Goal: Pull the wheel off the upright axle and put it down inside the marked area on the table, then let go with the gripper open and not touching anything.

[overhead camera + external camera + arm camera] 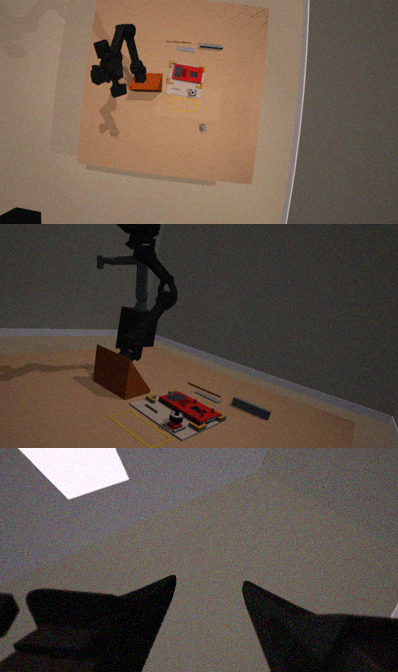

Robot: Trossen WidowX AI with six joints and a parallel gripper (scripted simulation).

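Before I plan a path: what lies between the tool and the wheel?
In the top view, the orange wedge and the pale board's edge lie between the open, empty tool and the wheel.

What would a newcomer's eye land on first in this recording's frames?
Probably the tall black arm rising from the orange wedge, its open gripper empty and facing bare background, far from the work. Next, the red board on the pale plate, with the wheel on its axle at the plate's near corner. The yellow marked area lies just beside that plate.
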